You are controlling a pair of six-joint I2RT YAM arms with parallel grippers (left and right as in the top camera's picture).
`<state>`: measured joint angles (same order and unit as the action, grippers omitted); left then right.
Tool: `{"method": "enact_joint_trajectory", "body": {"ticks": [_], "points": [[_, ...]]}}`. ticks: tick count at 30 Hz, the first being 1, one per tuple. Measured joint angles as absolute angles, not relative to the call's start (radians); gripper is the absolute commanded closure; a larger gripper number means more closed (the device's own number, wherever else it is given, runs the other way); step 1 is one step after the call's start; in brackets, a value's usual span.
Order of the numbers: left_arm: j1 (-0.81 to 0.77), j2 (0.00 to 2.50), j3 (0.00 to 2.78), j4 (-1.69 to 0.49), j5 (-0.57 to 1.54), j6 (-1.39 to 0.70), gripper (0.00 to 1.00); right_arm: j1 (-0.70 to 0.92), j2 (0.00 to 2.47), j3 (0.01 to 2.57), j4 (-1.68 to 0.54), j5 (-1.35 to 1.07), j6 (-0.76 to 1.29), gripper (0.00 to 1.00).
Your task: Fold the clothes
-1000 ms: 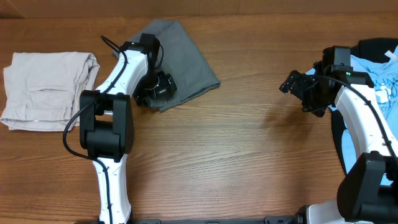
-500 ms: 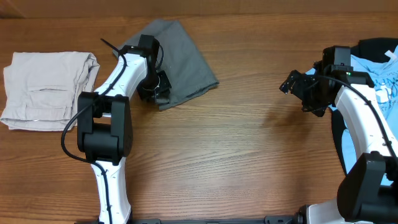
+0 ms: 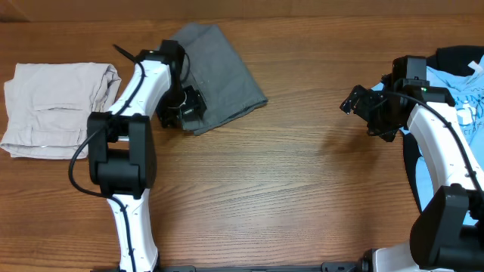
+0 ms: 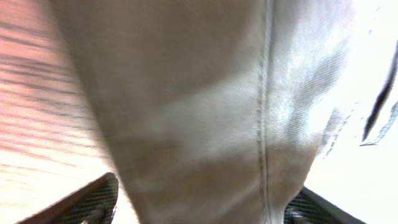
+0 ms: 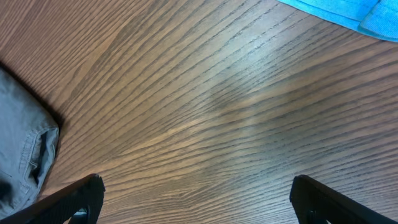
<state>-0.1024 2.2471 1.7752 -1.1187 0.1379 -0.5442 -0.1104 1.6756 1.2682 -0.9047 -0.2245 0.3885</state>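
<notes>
Left end effector (image 3: 184,108) is sitting low at the near-left edge of the grey garment (image 3: 223,64), which is lying loosely folded at the back of the surface (image 3: 287,181), left of centre. In the left wrist view the fabric (image 4: 205,124) is filling almost the whole frame, a seam (image 4: 264,93) running down it, and the two fingers (image 4: 93,199) are showing only at the bottom corners, spread wide. So I'm reading it as released, cloth between the fingers but not pinched (blur is heavy, contact is hard to call). It is probably placed there to catch an edge or flatten the fold.

Right end effector (image 3: 355,100) is hovering over bare wood, well apart from the grey piece, fingers (image 5: 81,193) spread and holding nothing. It is likely parked clear so the left arm has room, and near the blue garment (image 3: 461,87) waiting at the far right.

Beige garment (image 3: 57,106) is lying folded at the far left, looking finished; that side seems to be serving as the done stack.

My guess at the stage: grey piece mostly folded, blue one not yet started.
</notes>
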Motion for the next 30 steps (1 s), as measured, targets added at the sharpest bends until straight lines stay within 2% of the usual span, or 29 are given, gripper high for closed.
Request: {"method": "enact_joint_trajectory", "body": {"ticks": [1, 17, 24, 28, 30], "points": [[-0.102, 2.241, 1.776, -1.117, 0.138, -0.543, 0.00, -0.110, 1.676, 1.268, -0.904, -0.224, 0.388, 0.00], [-0.092, 2.223, 1.777, -1.021, 0.135, -0.559, 0.00, -0.110, 1.676, 1.268, -0.905, -0.224, 0.389, 0.00], [-0.092, 2.223, 1.693, -0.939, 0.129, -0.595, 0.00, -0.110, 1.676, 1.268, -0.905, -0.224, 0.388, 0.00], [-0.092, 2.198, 1.649, -0.878, 0.126, -0.631, 0.07, -0.110, 1.676, 1.268, -0.905, -0.224, 0.388, 0.00], [-0.091, 2.184, 1.623, -0.851, 0.120, -0.649, 0.16, -0.110, 1.676, 1.268, -0.905, -0.224, 0.389, 0.00]]}}
